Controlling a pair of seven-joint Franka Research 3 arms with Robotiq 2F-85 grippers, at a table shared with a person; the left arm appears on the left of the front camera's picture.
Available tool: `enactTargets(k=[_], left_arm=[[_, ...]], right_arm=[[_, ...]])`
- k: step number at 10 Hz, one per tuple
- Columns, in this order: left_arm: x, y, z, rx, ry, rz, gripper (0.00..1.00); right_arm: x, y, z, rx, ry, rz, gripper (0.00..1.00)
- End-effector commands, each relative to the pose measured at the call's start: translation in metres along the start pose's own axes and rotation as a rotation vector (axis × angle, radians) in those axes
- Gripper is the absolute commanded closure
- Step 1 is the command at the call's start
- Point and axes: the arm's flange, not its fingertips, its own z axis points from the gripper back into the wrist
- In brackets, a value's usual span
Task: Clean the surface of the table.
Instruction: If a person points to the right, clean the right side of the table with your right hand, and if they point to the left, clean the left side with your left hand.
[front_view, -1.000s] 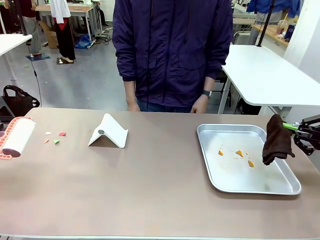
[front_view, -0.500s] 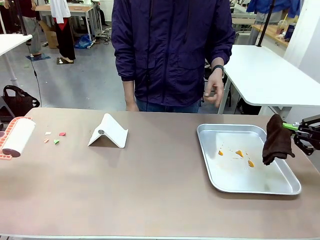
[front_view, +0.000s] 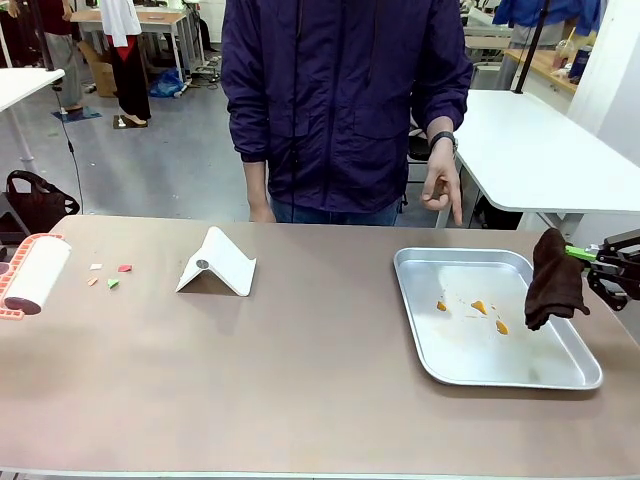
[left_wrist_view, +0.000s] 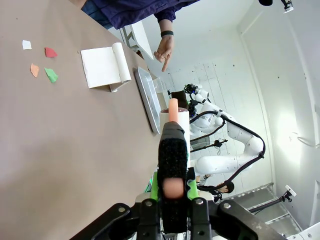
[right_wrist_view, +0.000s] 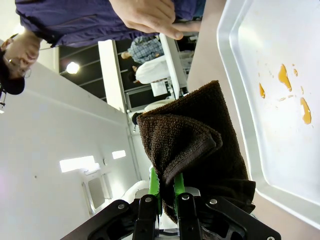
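The brownish table (front_view: 300, 370) spans the front view. Small paper scraps (front_view: 110, 276), white, red, orange and green, lie on its left part, and they also appear as scraps (left_wrist_view: 44, 65) in the left wrist view. A lint roller (front_view: 35, 275) with a pink frame hovers at the left edge. My left gripper (left_wrist_view: 172, 200) is shut on the lint roller's black handle (left_wrist_view: 172, 155). At the right edge, my right gripper (front_view: 580, 258) is shut on a dark brown cloth (front_view: 553, 280) hanging over the tray's right rim. The right wrist view shows that gripper (right_wrist_view: 162, 192) clamping the cloth (right_wrist_view: 195, 150).
A shiny metal tray (front_view: 425, 330) with orange smears (front_view: 480, 307) lies on the right. A white folded stand (front_view: 215, 263) sits left of centre. A person stands at the far edge, one hand (front_view: 440, 185) pointing down above the tray's far side.
The person's hand rose from the table's far edge and now points downward near the tray. Both grippers, the roller and the cloth have stayed put.
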Motion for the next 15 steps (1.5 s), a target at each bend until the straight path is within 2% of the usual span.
enactTargets(k=[1,5,6,12,13,14,15], left_arm=[[-0.001,-0.002,0.002,-0.002,-0.001,-0.002,0.96],[-0.001,-0.002,0.002,-0.002,-0.001,-0.002,0.96],[-0.001,-0.002,0.002,-0.002,-0.001,-0.002,0.96],[-0.001,-0.002,0.002,-0.002,-0.001,-0.002,0.96],[-0.001,-0.002,0.002,-0.002,-0.001,-0.002,0.96],[-0.001,-0.002,0.002,-0.002,-0.001,-0.002,0.96],[-0.001,-0.002,0.002,-0.002,-0.001,-0.002,0.96]], right_arm=[[-0.003,0.006,0.001,0.005,0.008,0.0,1.0],[-0.003,0.006,0.001,0.005,0.008,0.0,1.0],[0.0,0.0,0.0,0.0,0.0,0.0,0.88],[0.001,0.05,-0.042,-0.468,-0.074,0.207,0.88],[0.005,0.052,-0.055,-0.546,-0.114,0.245,0.88],[0.012,0.049,-0.071,-0.68,-0.212,0.266,0.88],[0.02,0.04,-0.086,-0.746,-0.267,0.276,0.88]])
